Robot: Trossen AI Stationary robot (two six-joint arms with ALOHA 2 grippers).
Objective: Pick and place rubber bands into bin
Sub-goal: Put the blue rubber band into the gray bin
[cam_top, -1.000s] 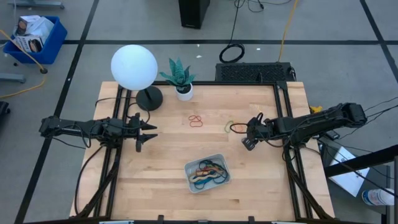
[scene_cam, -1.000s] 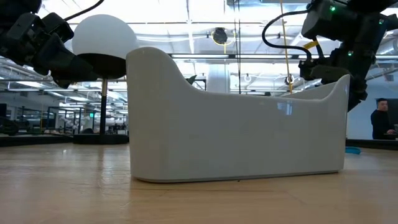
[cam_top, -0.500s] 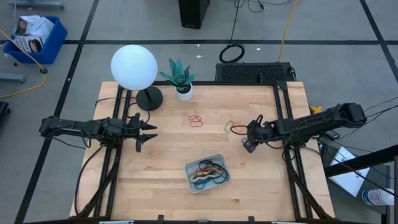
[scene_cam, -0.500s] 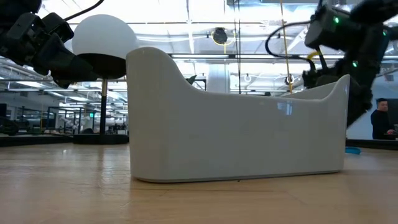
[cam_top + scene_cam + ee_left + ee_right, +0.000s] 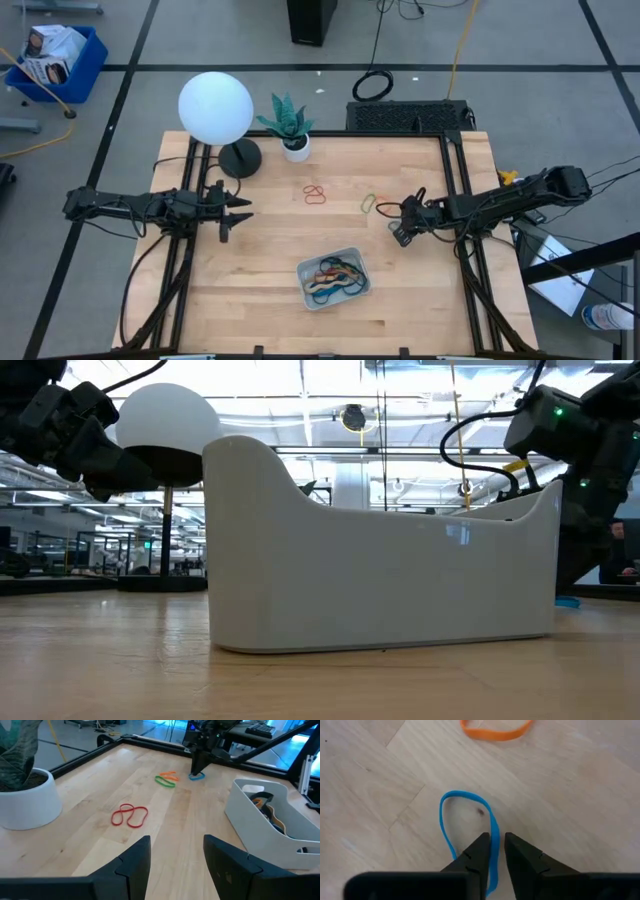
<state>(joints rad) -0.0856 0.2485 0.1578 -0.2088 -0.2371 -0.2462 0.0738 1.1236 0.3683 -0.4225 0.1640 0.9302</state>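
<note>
A blue rubber band lies flat on the wooden table, right of centre. My right gripper points down at it, fingers a narrow gap apart, astride one side of the loop; it also shows in the left wrist view. An orange band and a green band lie just beyond it, and a red band lies further left. The pale bin holds several bands near the front. My left gripper is open and empty, above the table's left side. My right gripper's fingers come from above and stand on either side of one strand of the blue band, near the loop's end closest to the gripper. The band lies flat on the table. I cannot tell whether the fingers touch it.
A lamp with a white globe and dark base and a small potted plant stand at the table's far left. In the low view the bin's wall fills the middle. Bare wood lies between the bin and the loose bands.
My right gripper has gone down toward the table and a little toward its near edge, onto the blue band. The orange band is still partly covered in the high view.
</note>
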